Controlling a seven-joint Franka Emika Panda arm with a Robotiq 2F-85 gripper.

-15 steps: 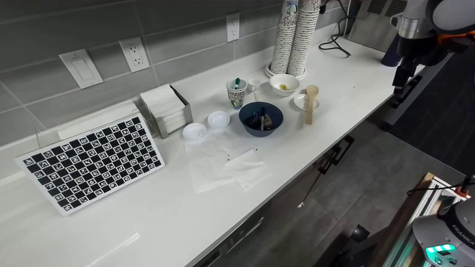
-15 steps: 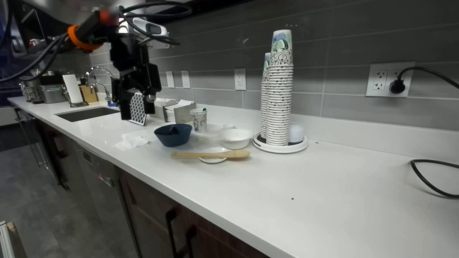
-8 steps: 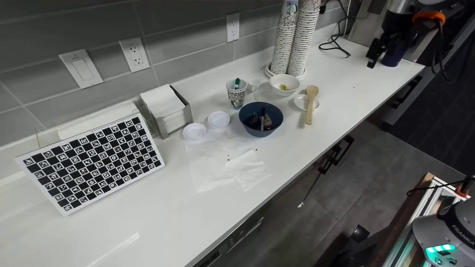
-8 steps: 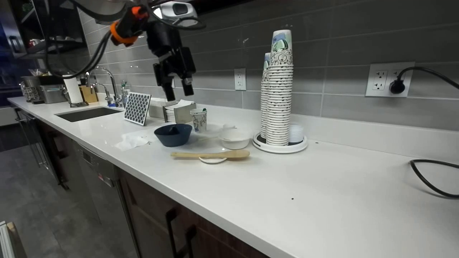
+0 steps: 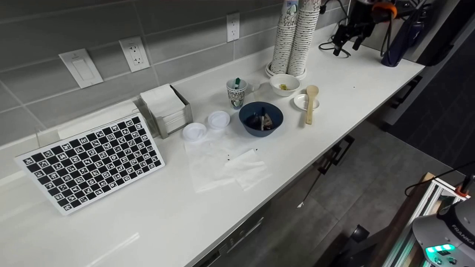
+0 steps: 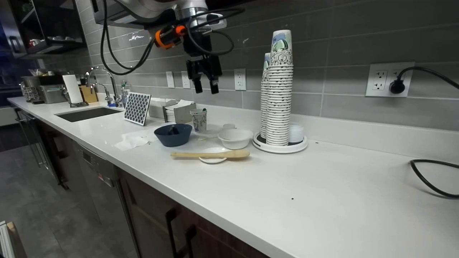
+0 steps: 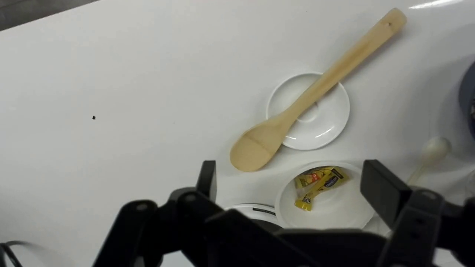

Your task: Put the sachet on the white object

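Yellow sachets (image 7: 323,185) lie in a white bowl (image 7: 345,211) in the wrist view. They show small in the same bowl in an exterior view (image 5: 283,87); in an exterior view, the bowl's wall (image 6: 235,141) hides them. A white saucer (image 7: 328,120) lies beside the bowl with a wooden spoon (image 7: 323,89) across it. My gripper (image 7: 292,170) is open and empty. Its fingers appear on either side of the bowl in the wrist view. In both exterior views my gripper (image 5: 347,47) (image 6: 206,89) hangs high above the counter, well apart from the bowl.
Tall paper cup stacks (image 6: 279,107) stand on a round white tray (image 6: 279,149) next to the bowl. A dark blue bowl (image 5: 259,130) and a paper cup with a green-capped marker (image 5: 236,98) stand nearby. Thin paper (image 5: 245,168) and a napkin holder (image 5: 174,118) lie further along.
My arm has swung in over the counter toward the wall and the cup stacks. The gripper stays open. The objects on the counter have not moved.
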